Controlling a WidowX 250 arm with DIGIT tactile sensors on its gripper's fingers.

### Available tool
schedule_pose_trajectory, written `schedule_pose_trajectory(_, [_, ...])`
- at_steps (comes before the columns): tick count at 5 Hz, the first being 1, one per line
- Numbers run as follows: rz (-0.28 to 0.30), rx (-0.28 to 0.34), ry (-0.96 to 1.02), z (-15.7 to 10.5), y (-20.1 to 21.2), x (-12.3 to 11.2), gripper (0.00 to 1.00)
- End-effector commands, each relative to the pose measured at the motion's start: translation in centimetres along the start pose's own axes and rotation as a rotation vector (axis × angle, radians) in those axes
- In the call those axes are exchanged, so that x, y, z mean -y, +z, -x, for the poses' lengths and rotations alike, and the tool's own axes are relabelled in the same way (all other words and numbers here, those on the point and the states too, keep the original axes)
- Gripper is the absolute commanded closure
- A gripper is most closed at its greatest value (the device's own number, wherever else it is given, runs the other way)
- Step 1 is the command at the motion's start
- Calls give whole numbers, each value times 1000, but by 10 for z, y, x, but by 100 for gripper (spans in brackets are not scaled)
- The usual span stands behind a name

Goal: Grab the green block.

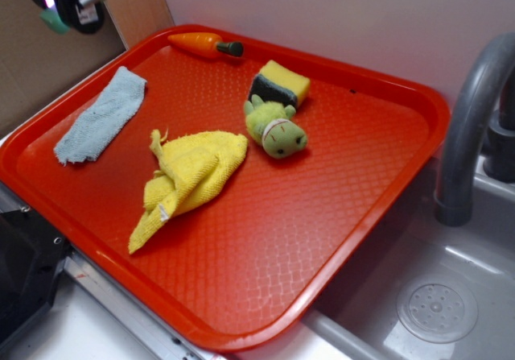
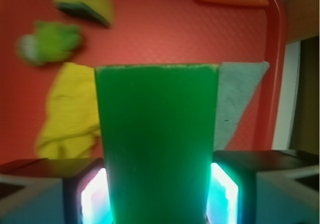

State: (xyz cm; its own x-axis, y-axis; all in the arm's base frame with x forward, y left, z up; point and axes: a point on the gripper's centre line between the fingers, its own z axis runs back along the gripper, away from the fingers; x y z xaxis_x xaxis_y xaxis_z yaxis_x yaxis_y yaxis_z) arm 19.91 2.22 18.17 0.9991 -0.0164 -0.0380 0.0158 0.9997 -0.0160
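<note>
Claw (image 2: 157, 184) clenched on the green block (image 2: 156, 144): wrist view shows the block filling centre frame, standing up between the two fingers (image 2: 82, 189), pressed on both sides at its lower end. In the exterior view the gripper (image 1: 68, 6) is at the upper left corner of the frame, raised well above the red tray (image 1: 322, 239), only its lower part in shot; a bit of green (image 1: 55, 22) shows at its tip.

Below it on the tray, upper left: grey-blue cloth (image 1: 100, 114), lying flat. Centre: crumpled yellow cloth (image 1: 189, 175). Just right of that, fuzzy lime-green plush toy (image 1: 276, 130), touching the yellow sponge with dark layer (image 1: 280, 84) behind it. Orange toy carrot (image 1: 205, 44) at the tray's far rim. Grey sink faucet (image 1: 471, 118) at right edge of frame, drain (image 1: 437, 308) lower right.
</note>
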Motion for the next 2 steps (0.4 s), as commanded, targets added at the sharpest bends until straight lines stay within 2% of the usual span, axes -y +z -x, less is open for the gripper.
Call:
schedule_pose_trajectory(1, [17,114,-79,10,43,41,100])
schedule_pose_trajectory(2, [36,79,-122,2,35,49,100])
